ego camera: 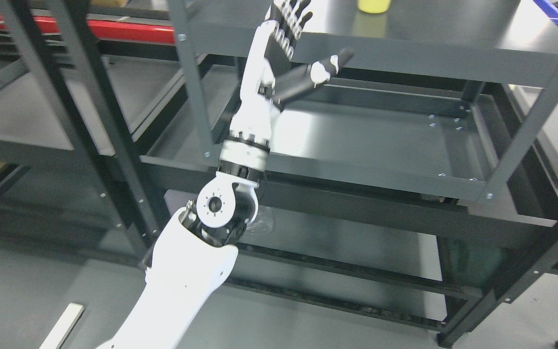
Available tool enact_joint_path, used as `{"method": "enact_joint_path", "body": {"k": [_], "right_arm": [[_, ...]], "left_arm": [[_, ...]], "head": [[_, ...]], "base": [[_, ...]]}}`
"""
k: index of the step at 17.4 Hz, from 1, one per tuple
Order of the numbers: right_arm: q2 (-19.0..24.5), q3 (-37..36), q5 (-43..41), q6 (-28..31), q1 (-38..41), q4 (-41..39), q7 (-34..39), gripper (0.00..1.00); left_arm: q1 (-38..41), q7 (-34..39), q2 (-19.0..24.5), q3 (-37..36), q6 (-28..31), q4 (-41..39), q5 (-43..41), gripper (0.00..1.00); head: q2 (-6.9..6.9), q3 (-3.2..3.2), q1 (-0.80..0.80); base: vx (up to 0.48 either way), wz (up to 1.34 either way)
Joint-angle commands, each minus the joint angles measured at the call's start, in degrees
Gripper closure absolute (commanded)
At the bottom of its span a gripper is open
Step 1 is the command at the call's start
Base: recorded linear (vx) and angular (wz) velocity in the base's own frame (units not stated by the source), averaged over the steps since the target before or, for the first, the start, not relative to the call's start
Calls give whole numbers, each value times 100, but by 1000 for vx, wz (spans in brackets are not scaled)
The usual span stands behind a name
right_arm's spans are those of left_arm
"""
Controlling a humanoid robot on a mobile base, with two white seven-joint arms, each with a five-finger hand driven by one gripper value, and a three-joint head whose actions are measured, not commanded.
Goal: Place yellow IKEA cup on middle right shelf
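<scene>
Yellow cup (373,5): only its lower part shows at the top edge of the head view; it stands on the upper shelf (434,36) of the dark metal rack, right of the middle.
Cup axis: what shows looks upright, base down on the shelf surface; the top and mouth are cut off by the picture edge, so which way the opening faces cannot be told.
Left robot hand (303,36): raised in front of the upper shelf's front edge, palm dark, fingers spread and extended upward, thumb (325,68) stuck out to the right; it holds nothing.
Hand and cup: apart; the cup sits to the right of the fingertips, with bare shelf between them.
Left arm (196,271): white, comes in from the lower left, bends at a round joint and rises steeply to the wrist.
Shelf below (371,140): a tray-like shelf with a raised rim lies beneath the upper one, behind the forearm.
Blue object (552,9): partly cut off at the top right corner, on the upper shelf; what it is cannot be told.
Neighbouring rack (70,82): another dark rack to the left, with a red bar (80,24) behind it.
Floor (17,291): grey, with a pale strip (63,325) lying at the lower left.
</scene>
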Motion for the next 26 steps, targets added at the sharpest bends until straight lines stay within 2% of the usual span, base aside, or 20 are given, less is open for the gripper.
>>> {"method": "enact_joint_path", "body": {"k": [1,5,8,11,13,26], "right_arm": [[-100,0,0,-3,36,0,-1,1],[-100,0,0,-3,36,0,-1,1],[-100,0,0,-3,36,0,-1,1],[-100,0,0,-3,36,0,-1,1],[-100,0,0,-3,36,0,-1,1],[-100,0,0,-3,36,0,-1,1]], "left_arm": [[1349,5,99,148,-43,-223,-31,1],[1500,5,99,666,-8,1040,-40,1],[1474,-39,99,659,-8,1438,4,1],[1465,-39,99,1,-8,1456,65,1],[1404,-39,99,-176,-8,1456,92,1],[1404,-13,99,201,54,1614,101,1]], "head": [[0,0,0],[0,0,0],[0,0,0],[0,0,0],[0,0,0],[0,0,0]], "base": [[-169,351],[-173,386],[-164,428],[-127,483],[-106,473],[-33,455]]}}
